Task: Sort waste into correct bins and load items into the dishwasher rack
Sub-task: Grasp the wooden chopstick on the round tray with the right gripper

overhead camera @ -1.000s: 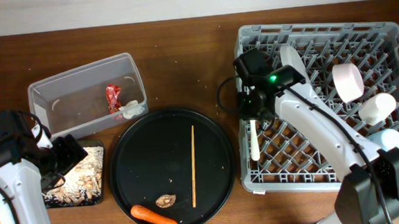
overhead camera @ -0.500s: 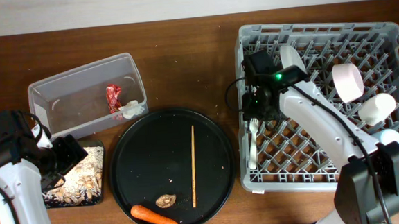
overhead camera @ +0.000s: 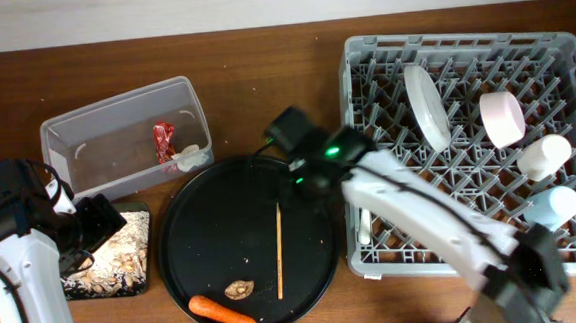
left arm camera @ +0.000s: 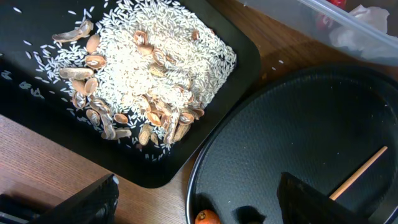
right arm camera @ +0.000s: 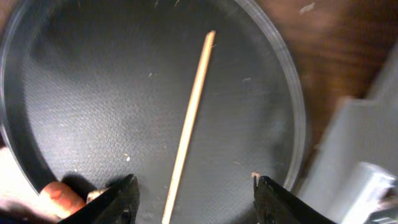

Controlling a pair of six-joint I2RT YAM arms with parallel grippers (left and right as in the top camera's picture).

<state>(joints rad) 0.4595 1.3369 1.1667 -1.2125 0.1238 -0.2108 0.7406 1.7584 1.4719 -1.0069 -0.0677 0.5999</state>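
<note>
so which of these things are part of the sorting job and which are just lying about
Job: orange carrot, small brown lump, thin wooden stick, clear plastic rectangular tub, shallow black rectangular tray, grey plastic dishwasher rack.
Lying about: big round black tray, brown wooden table.

White shells are covering left arm and right arm, black housings capping joints; green light glowing near each wrist; right gripper showing black fingers.
</note>
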